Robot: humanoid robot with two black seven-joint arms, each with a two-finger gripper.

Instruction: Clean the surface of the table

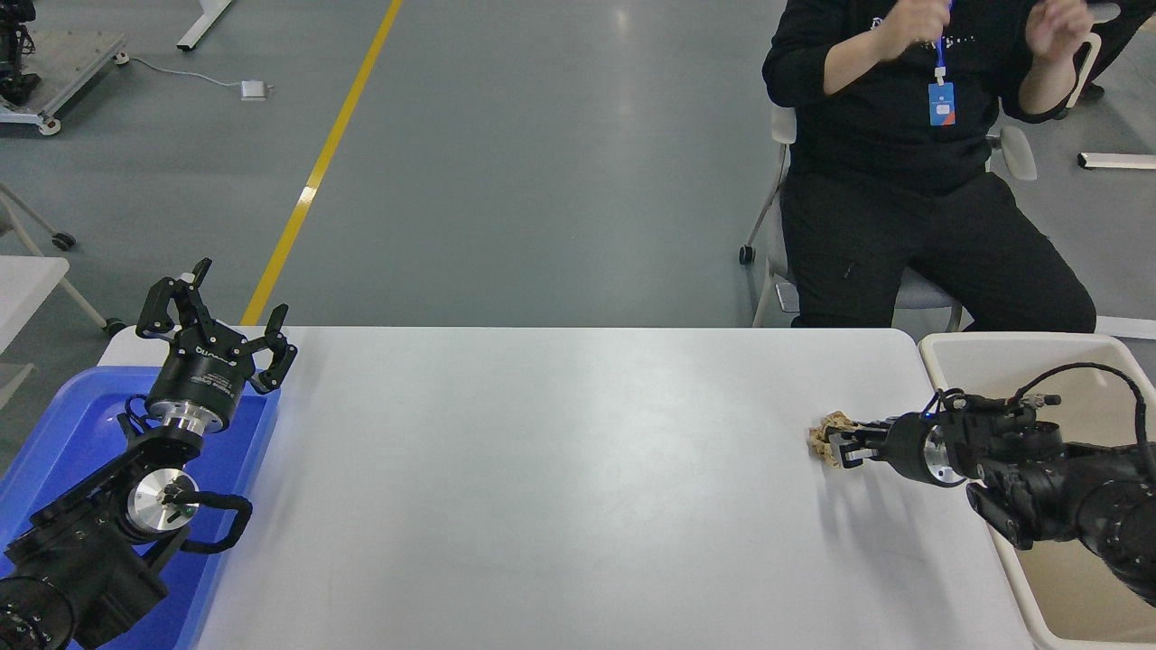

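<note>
The table surface (560, 469) is filling the lower half of the frame, running from the blue tray (54, 424) at the lower left to the beige bin (957, 357) at the right edge. A person (912, 171) in black is sitting on a chair beyond the table's far edge at the upper right, both hands raised near the top of the frame.

The right arm is reaching in from the lower right, lying low and nearly level across the bin's left wall, pointing toward the frame's left. The right gripper (835, 442) is pressing its fingers around a small crumpled tan scrap (824, 428) lying on the table's right part, near the bin; the fingers are drawn narrow on it.

The left arm is sitting parked at the lower left over the blue tray, angled up and away from the camera, and the left gripper (217, 311) is holding its fingers spread wide with nothing between them.
</note>
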